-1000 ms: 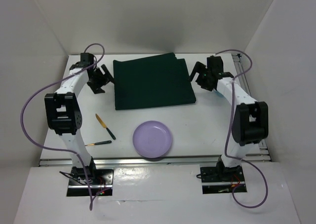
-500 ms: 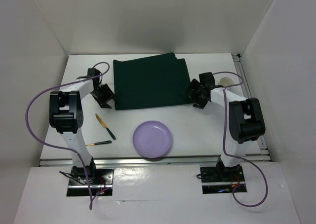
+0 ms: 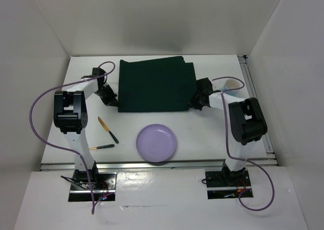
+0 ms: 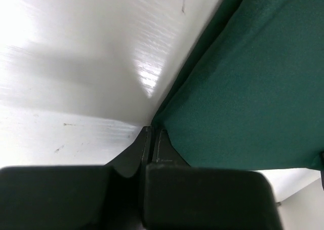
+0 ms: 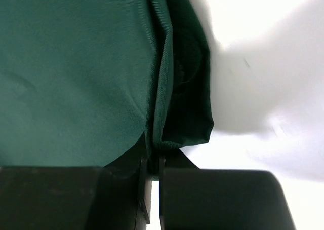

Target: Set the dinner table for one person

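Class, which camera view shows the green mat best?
The top external view: the whole green mat lies on the white table. The left wrist view shows only a corner at the left fingers; the right wrist, a folded corner at the right fingers.

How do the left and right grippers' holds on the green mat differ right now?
The left gripper pinches the green mat at its near-left corner; the right gripper pinches its near-right corner. At the left gripper the cloth lies flat; at the right gripper it is folded over and bunched. Both are shut on the mat, low at the dinner table.
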